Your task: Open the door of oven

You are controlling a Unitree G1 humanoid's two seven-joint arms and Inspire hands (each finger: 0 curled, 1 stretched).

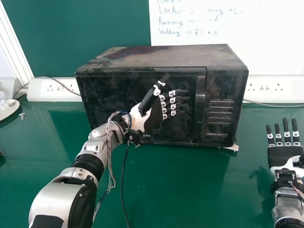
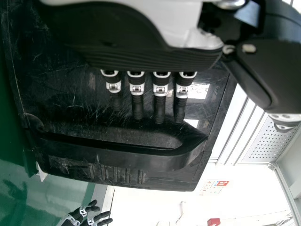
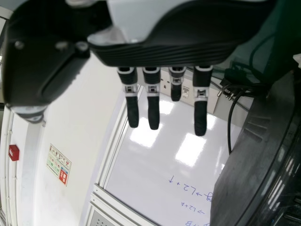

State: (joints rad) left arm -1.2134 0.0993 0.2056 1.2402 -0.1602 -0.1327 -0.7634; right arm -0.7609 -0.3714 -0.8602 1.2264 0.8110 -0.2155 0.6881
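So I'm driving this thing remotely, and the boxy, scratched black oven (image 1: 166, 57) is sitting on a glossy green table (image 1: 199, 190), its dark front door (image 1: 107, 90) shut. The long black upright handle (image 1: 200, 109) is at the door's right side in my head view. My black-and-white left hand (image 1: 153, 116) is wide open in front of the door, straight fingers pointing at the handle and thumb spread up and away; can't tell if the fingertips touch anything. The hand and its silver forearm block my look at part of the door, and a thin black cord (image 1: 122, 183) hangs off that arm, in front of the oven's lower edge. The black-and-white right hand (image 1: 285, 154) is well off to the right of the oven, also wide open with straight fingers. Other stuff around: a small white scrap (image 1: 232, 147) at the oven's front right corner, a white dish (image 1: 8, 109) at the far left, and white wall socket panels behind on the left (image 1: 47, 90) and right (image 1: 268, 88). Behind that there's a dark green board (image 1: 85, 28) and a white handwritten board (image 1: 273, 52).
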